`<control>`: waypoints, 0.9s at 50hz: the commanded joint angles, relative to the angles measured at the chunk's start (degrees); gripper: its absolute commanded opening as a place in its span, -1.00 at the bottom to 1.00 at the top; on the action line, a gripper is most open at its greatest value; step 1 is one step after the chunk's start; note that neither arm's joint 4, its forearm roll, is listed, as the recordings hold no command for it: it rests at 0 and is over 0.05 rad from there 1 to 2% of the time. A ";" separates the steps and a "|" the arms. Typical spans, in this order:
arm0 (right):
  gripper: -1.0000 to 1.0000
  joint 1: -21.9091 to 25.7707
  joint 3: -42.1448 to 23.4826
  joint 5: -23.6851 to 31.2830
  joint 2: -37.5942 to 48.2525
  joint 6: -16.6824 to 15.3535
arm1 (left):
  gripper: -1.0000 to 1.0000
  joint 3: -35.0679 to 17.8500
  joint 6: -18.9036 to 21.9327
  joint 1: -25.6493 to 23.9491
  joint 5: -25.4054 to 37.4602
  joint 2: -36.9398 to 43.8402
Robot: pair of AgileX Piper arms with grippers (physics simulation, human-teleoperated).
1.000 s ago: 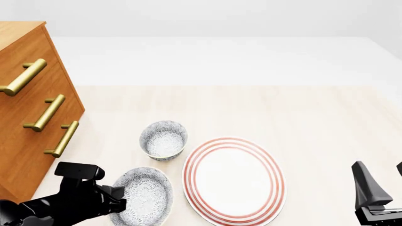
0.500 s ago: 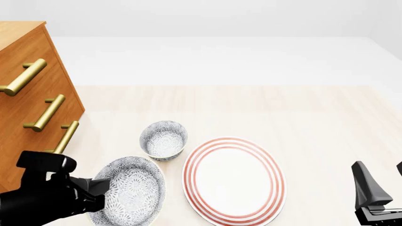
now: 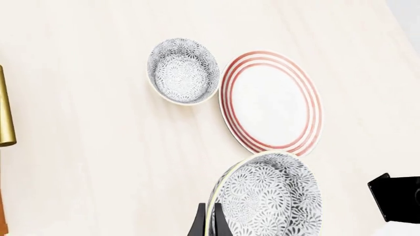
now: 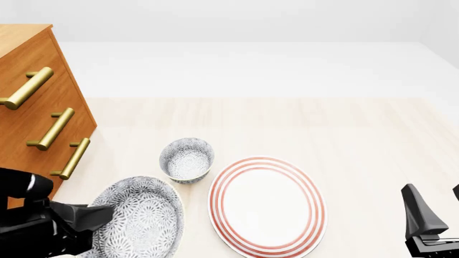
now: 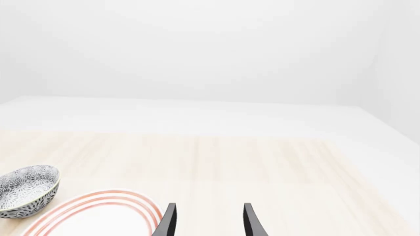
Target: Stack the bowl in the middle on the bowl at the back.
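Wooden drawer cabinet [image 4: 32,115] with brass handles [image 4: 50,129] is standing at the table's left edge. Just in front of it, the left gripper [image 4: 100,215] is reaching in low, its fingers [image 3: 198,225] clamping the rim of the front bowl; this wide speckled bowl is tilting, raised off the table [image 4: 287,123]. The back bowl [image 4: 186,159] is sitting upright just beyond it, beside the red-ringed plate [image 4: 267,204]. Right of the plate, well apart, the right gripper [image 5: 206,221] is hovering with fingers parted, holding nothing. The table is pale wood; white floor and wall are lying beyond.
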 commanded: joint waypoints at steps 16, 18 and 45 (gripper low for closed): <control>1.00 -0.22 -0.05 0.08 -0.24 -0.27 | -1.00 0.44 -5.89 -7.24 10.41 -10.20; 1.00 -0.23 -0.06 0.06 -0.25 -0.33 | -1.00 1.21 -6.77 -8.09 10.57 -10.91; 1.00 -0.17 -0.17 0.00 -0.28 -0.80 | -1.00 10.34 -14.44 -15.47 7.56 -13.88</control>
